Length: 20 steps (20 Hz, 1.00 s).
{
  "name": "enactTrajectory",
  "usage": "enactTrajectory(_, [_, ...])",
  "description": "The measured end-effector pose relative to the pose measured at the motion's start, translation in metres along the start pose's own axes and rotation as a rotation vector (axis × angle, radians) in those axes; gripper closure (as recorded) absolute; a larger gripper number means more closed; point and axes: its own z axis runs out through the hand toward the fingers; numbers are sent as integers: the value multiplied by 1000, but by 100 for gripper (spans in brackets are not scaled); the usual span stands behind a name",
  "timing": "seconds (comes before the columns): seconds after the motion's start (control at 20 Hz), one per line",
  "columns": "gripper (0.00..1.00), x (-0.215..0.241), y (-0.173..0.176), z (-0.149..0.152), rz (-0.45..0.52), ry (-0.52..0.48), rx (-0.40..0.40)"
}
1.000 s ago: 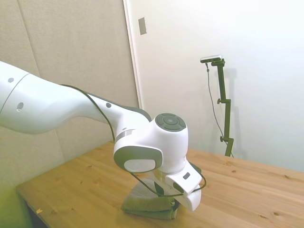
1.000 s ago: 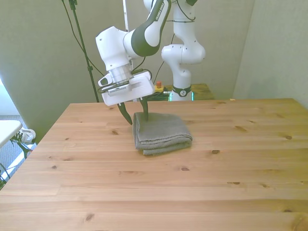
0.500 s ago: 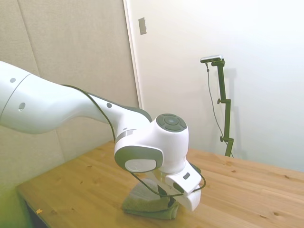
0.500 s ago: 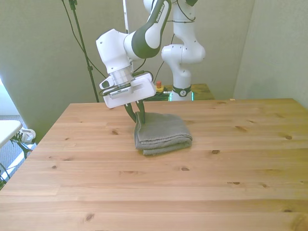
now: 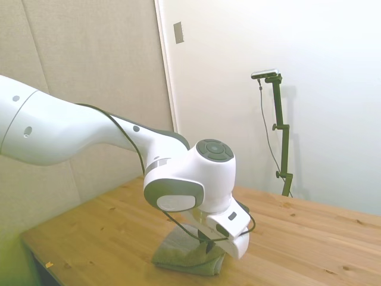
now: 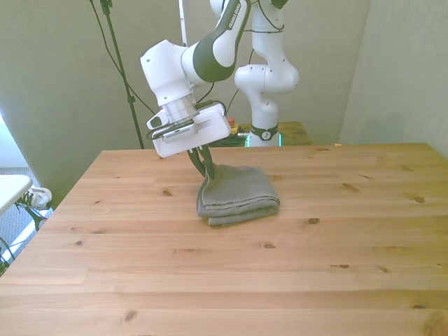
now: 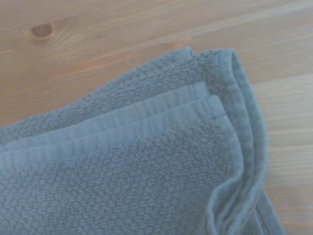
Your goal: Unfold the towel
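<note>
Wooden tabletop (image 6: 336,238) carries the folded grey towel (image 6: 238,194) near its middle. At the towel's 10 o'clock corner in the front view, the gripper (image 6: 204,168) is pinched closed on the cloth's raised edge.

Pale wooden table (image 6: 231,273) under soft daylight; behind it a beige fabric-panelled wall (image 5: 89,77) meets a white wall (image 5: 321,47).

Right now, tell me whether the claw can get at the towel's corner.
Probably yes: the claw seems pinched shut on the towel at its corner on the front view's left, nothing else nearby on the table.
</note>
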Motion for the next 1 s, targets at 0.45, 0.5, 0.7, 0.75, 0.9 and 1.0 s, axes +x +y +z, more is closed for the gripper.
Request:
enactTrajectory(0.45, [100, -75, -108, 3, -286, -20, -18])
enactTrajectory(0.5, [100, -84, -116, 6, -316, -26, -27])
enactTrajectory(0.7, [100, -121, -147, 20, -427, -55, -52])
enactTrajectory(0.75, [100, -130, -155, 24, -457, -61, -61])
enactTrajectory(0.9, [100, -159, -176, 36, -542, -84, -73])
enactTrajectory(1.0, [100, -174, -185, 44, -595, -103, -78])
